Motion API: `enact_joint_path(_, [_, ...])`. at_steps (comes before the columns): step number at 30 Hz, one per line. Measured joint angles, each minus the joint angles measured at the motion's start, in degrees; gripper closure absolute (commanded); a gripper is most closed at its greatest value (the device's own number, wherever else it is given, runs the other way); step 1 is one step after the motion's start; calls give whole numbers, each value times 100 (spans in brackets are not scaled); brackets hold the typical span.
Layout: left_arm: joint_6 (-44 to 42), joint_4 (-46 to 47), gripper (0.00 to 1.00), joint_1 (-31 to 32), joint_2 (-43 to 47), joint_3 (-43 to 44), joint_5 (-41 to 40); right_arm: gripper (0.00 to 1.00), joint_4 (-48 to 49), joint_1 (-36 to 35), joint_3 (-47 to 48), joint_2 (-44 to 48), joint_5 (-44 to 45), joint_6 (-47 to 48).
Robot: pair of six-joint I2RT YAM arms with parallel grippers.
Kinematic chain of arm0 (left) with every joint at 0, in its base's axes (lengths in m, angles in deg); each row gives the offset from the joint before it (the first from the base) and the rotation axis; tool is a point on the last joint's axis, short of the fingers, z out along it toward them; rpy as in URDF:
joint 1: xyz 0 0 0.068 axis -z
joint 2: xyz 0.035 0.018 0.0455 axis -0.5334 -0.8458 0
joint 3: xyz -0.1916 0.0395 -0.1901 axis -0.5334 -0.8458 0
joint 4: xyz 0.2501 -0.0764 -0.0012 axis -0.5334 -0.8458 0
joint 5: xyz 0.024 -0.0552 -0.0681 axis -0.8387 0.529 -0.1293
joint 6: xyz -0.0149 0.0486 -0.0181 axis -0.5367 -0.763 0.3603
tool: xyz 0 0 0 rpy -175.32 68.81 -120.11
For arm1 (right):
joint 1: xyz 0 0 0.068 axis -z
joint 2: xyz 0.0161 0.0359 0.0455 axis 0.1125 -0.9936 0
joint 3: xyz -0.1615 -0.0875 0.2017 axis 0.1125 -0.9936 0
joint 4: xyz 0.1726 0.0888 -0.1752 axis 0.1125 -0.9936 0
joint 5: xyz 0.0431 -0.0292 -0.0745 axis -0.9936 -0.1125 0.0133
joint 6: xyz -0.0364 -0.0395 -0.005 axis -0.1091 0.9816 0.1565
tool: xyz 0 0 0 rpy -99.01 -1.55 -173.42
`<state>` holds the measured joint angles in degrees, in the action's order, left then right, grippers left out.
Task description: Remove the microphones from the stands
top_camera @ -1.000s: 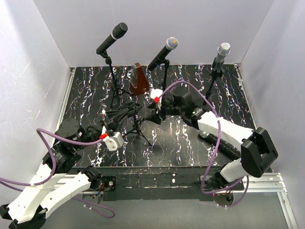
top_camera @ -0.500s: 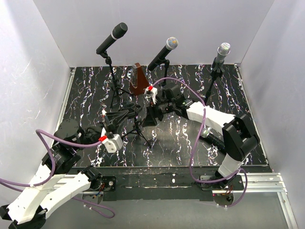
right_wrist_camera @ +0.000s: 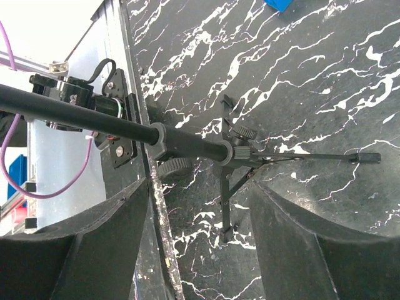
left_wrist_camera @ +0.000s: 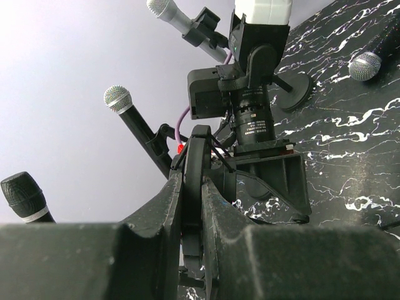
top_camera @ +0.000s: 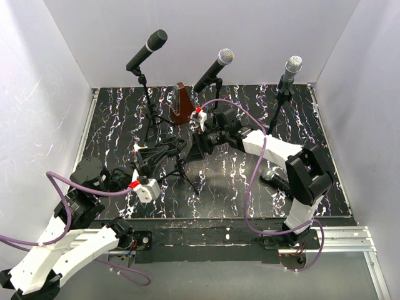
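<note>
My left gripper is clamped shut on the stand clip; my right gripper stands wide, empty. The microphone looks rigid and smooth; I would grasp its barrel.

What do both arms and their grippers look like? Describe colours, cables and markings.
Both arms are built alike: the left arm and right arm have white link shells between bulky black joints. A purple cable loops loosely along each, and a small red tag sits by a white wrist block. The left gripper and right gripper have matte black, wedge-shaped fingers.
</note>
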<state>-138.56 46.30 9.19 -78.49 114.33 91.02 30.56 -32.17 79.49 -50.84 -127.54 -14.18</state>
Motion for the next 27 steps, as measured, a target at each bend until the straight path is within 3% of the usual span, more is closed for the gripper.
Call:
enact_joint_path(15, [-42,-15,100,0,-39,0,42,30,-52,-17,0,-131,352,114])
enact_joint_path(22, [-74,-7,100,-4,-57,0,44,29,-271,-136,-87,-175,1423,389])
enact_joint_path(27, [-76,0,100,-4,-46,-15,50,28,-348,-136,-317,-170,1641,490])
